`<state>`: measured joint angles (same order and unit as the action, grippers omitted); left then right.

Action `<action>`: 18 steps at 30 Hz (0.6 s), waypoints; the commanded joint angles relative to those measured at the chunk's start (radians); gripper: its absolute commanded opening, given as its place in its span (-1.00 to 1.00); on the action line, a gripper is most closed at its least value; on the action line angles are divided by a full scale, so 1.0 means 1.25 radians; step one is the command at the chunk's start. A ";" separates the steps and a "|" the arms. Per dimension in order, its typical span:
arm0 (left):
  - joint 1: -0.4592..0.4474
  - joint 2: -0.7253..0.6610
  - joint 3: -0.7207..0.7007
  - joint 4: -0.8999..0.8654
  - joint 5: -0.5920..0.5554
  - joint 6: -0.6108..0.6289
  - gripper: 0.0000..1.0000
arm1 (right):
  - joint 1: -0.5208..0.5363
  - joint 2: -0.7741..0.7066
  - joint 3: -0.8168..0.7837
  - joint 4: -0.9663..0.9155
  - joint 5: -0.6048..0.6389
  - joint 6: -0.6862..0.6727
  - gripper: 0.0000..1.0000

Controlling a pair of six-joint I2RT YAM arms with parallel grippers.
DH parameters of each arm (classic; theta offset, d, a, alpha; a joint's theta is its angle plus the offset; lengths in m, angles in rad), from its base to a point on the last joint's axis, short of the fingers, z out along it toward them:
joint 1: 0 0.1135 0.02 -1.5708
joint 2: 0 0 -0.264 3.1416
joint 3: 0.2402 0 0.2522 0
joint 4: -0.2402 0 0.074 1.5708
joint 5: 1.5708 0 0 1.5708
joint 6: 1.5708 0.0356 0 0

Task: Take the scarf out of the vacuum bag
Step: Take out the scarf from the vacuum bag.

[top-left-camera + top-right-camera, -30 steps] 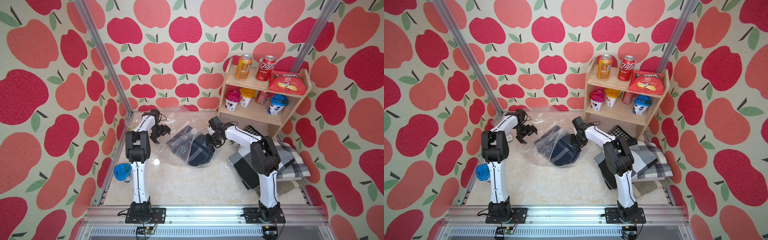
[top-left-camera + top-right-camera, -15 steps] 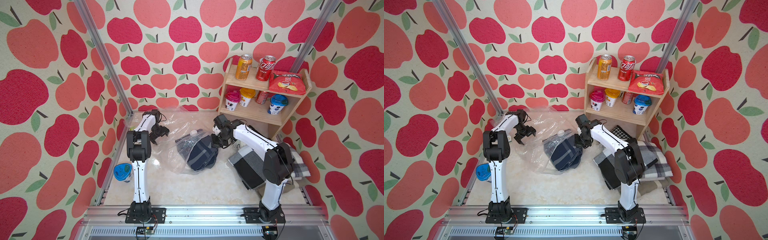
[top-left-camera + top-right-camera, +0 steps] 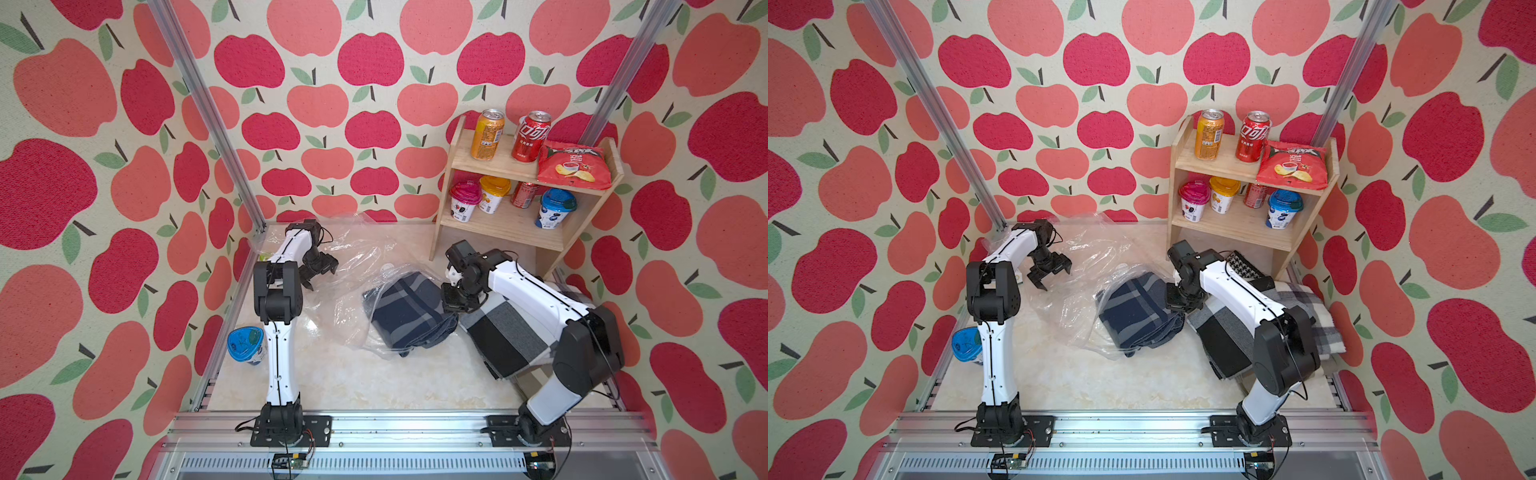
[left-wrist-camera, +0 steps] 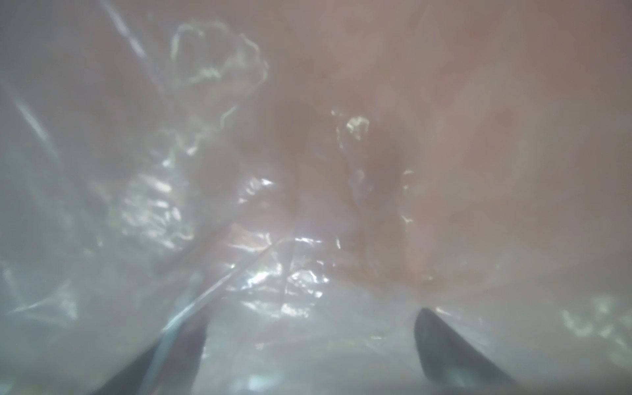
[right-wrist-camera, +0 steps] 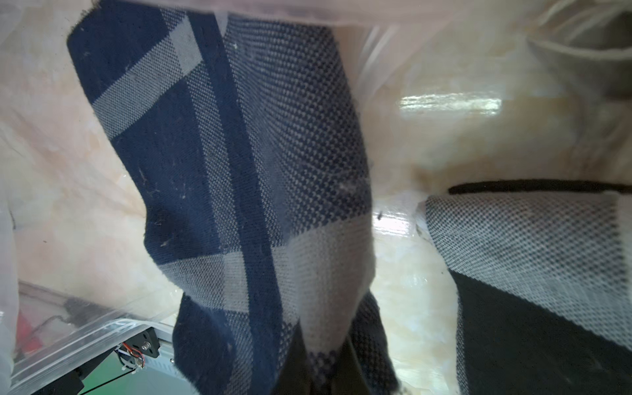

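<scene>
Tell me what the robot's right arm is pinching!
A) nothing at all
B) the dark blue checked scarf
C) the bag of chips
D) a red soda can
B: in the right wrist view the right jaws are shut on a bunched end of the dark blue checked scarf, and the cloth narrows into them.

Three cans [image 3: 488, 135], four cups [image 3: 465, 203], one chip bag [image 3: 573, 164] and one vacuum bag [image 3: 345, 291].

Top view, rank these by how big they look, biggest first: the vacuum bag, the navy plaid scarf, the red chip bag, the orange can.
In a top view:
1. vacuum bag, though its clear edges are hard to trace
2. navy plaid scarf
3. red chip bag
4. orange can
</scene>
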<state>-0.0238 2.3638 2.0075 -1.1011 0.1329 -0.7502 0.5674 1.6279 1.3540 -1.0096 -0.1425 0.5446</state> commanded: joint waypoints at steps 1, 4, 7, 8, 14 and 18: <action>0.004 0.027 -0.005 -0.023 -0.052 0.001 0.95 | -0.023 -0.066 -0.028 -0.061 0.021 0.009 -1.00; 0.004 0.034 0.009 -0.028 -0.056 0.005 0.95 | -0.033 -0.103 -0.041 -0.081 0.027 0.007 -1.00; 0.002 0.037 0.012 -0.027 -0.056 0.006 0.95 | -0.042 -0.138 -0.057 -0.095 0.027 0.005 -1.00; 0.001 0.039 0.014 -0.026 -0.057 0.007 0.95 | -0.043 -0.147 -0.065 -0.099 0.029 0.005 -1.00; -0.001 0.049 0.013 -0.026 -0.060 0.010 0.96 | -0.044 -0.185 -0.090 -0.119 0.025 0.011 -1.00; -0.004 0.050 0.013 -0.021 -0.063 0.016 0.95 | -0.045 -0.211 -0.094 -0.146 0.041 0.011 -1.00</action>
<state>-0.0315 2.3722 2.0171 -1.1160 0.1101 -0.7429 0.5186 1.4078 1.2465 -1.1187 -0.1242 0.5449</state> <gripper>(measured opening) 0.977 0.084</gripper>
